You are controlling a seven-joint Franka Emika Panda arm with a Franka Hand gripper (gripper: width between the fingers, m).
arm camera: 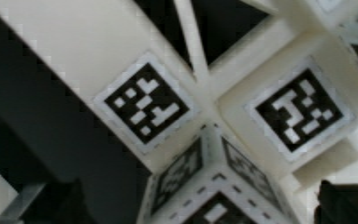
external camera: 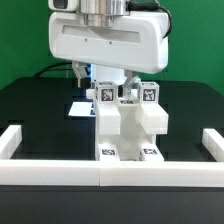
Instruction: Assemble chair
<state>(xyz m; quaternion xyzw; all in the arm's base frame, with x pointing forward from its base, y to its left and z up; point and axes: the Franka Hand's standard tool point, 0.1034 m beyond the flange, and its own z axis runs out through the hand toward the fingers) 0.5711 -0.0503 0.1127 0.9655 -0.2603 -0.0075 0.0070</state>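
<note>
The chair [external camera: 128, 125] is a chunky white block assembly standing in the middle of the black table, against the front rail. It carries square tags on its upright tops and on its front face. My gripper [external camera: 119, 88] hangs right over the tagged tops at the back of the chair. In the wrist view the chair's tagged faces [arm camera: 149, 100] fill the picture very close up. My gripper [arm camera: 190, 203] straddles a tagged ridge of the chair. Its dark fingers [arm camera: 348, 200] stand wide apart at either side, clear of the ridge. It looks open and holds nothing.
A long white rail [external camera: 60, 172] runs along the table's front, with side rails running back at the exterior view's left [external camera: 10, 140] and right [external camera: 212, 146]. The marker board [external camera: 80, 108] lies flat behind the chair, towards the exterior view's left. A green wall stands behind.
</note>
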